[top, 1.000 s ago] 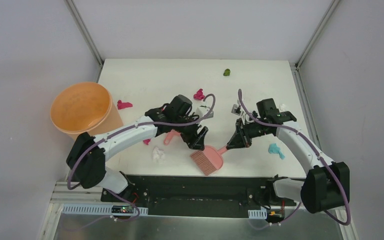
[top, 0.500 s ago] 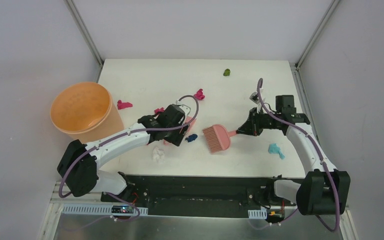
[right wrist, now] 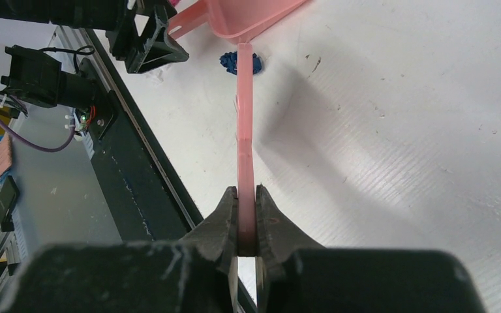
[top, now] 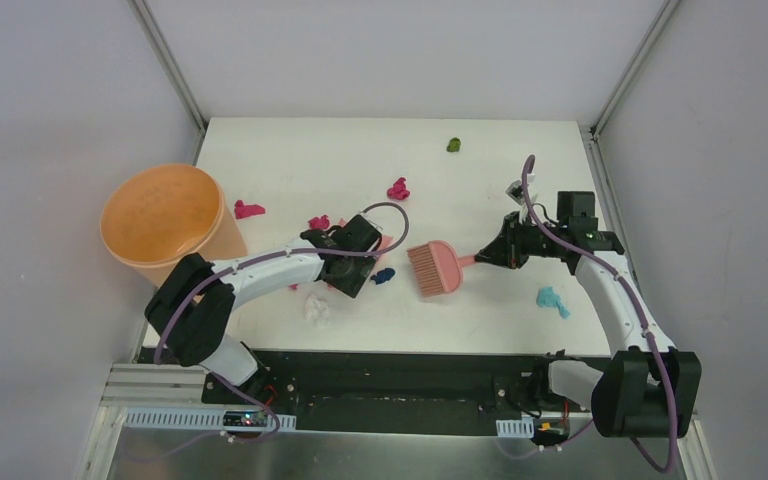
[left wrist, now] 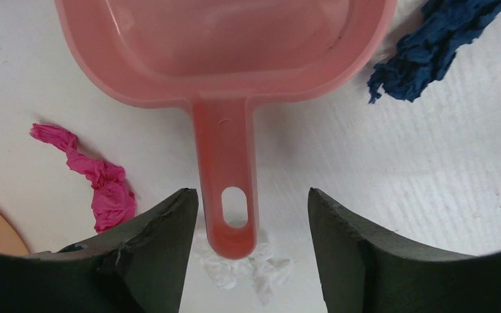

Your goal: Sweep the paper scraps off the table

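Observation:
The pink dustpan [left wrist: 235,45] lies flat on the table [top: 290,160], its handle [left wrist: 228,169] pointing at my left gripper [left wrist: 251,222]. That gripper is open, one finger on each side of the handle end and not touching it. In the top view my left gripper [top: 348,268] covers most of the dustpan [top: 384,243]. My right gripper [top: 497,254] is shut on the pink brush's handle [right wrist: 244,143]; the brush head [top: 435,270] hangs right of a dark blue scrap [top: 383,275]. Other scraps: white [top: 317,307], teal [top: 551,300], olive-green [top: 454,145], magenta [top: 398,189], [top: 249,210], [top: 318,222].
A big orange bucket [top: 165,222] stands at the table's left edge. Metal frame posts rise at the back corners. The black front rail [top: 390,375] carries both arm bases. A white wad [left wrist: 248,270] lies under the handle end, a magenta one [left wrist: 104,186] beside my left finger.
My right gripper has carried the brush from the front edge back and right to mid-table. My left gripper has drawn back left to the dustpan handle. The dark blue scrap now shows.

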You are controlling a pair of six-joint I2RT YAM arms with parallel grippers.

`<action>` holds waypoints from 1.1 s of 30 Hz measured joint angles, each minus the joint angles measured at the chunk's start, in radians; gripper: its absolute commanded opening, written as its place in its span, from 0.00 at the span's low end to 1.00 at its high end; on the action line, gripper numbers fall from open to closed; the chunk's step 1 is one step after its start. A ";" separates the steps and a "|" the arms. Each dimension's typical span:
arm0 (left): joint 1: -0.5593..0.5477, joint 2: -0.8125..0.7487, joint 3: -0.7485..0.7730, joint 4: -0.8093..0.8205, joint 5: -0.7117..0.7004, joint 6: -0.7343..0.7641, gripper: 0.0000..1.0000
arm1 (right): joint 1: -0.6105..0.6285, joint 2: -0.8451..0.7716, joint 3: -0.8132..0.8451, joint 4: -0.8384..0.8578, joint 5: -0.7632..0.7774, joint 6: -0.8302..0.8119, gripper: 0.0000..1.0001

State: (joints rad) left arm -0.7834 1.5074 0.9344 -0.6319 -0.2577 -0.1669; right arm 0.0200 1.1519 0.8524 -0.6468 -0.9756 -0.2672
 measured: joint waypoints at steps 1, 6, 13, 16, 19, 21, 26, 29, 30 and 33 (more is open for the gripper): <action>0.000 0.013 0.002 -0.003 -0.001 0.000 0.60 | 0.000 0.000 0.000 0.001 0.000 0.000 0.00; 0.006 0.054 0.013 -0.023 0.002 -0.002 0.48 | -0.002 -0.001 0.000 0.008 0.000 0.000 0.00; 0.006 0.053 0.015 -0.042 0.003 -0.013 0.27 | -0.002 -0.001 0.000 0.008 0.000 0.000 0.00; 0.006 0.049 0.026 -0.056 -0.005 -0.015 0.22 | -0.002 -0.002 0.000 0.011 0.006 0.007 0.00; 0.009 0.013 0.026 -0.060 -0.027 -0.016 0.08 | 0.015 -0.009 0.000 0.022 0.063 0.032 0.00; 0.021 -0.039 0.026 -0.061 -0.043 -0.017 0.00 | 0.063 -0.010 0.009 0.013 0.118 0.048 0.00; 0.090 -0.214 0.021 -0.045 -0.121 -0.027 0.00 | 0.256 0.052 0.150 -0.044 0.166 0.095 0.00; 0.124 -0.305 0.006 -0.021 -0.180 -0.034 0.00 | 0.354 0.136 0.277 -0.049 0.182 0.138 0.00; 0.132 -0.325 0.001 -0.016 -0.194 -0.038 0.00 | 0.387 0.171 0.317 -0.045 0.192 0.159 0.00; 0.160 -0.364 -0.013 -0.003 -0.222 -0.069 0.00 | 0.488 0.299 0.424 -0.032 0.224 0.247 0.00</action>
State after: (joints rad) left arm -0.6235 1.1435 0.9215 -0.6353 -0.4801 -0.2356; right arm 0.5079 1.4509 1.2762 -0.6785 -0.7513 -0.0200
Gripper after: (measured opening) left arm 0.302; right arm 0.081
